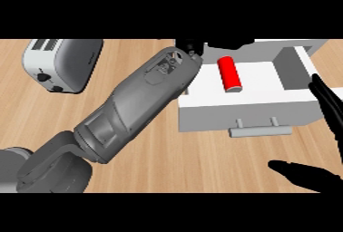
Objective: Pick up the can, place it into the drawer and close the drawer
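Head view, from left to right. At the far left of the wooden counter (167, 154) stands a silver and white toaster with two slots and a black knob (61, 63). It has no part in the task.

Next, the grey left forearm (127, 113) crosses the middle diagonally toward the far side. Only a small black part of the left hand (190, 46) shows, at the far left corner of the drawer, so I cannot tell whether its fingers are open or curled.

To the right is the open white box-shaped drawer with a grey bar handle on its near face (248, 118). The small red cylindrical can (230, 74) already lies on its side on the drawer floor, with no hand touching it. I judge it to be light, stiff and smooth, so it may roll. If it must be moved again, holding it around its middle, across its length, seems best.

At the right edge, the black right hand (321, 136) is open, its fingers extended beside the drawer's right wall, and holds nothing.

What remains, in my judgement, is to push the drawer closed from its near face.
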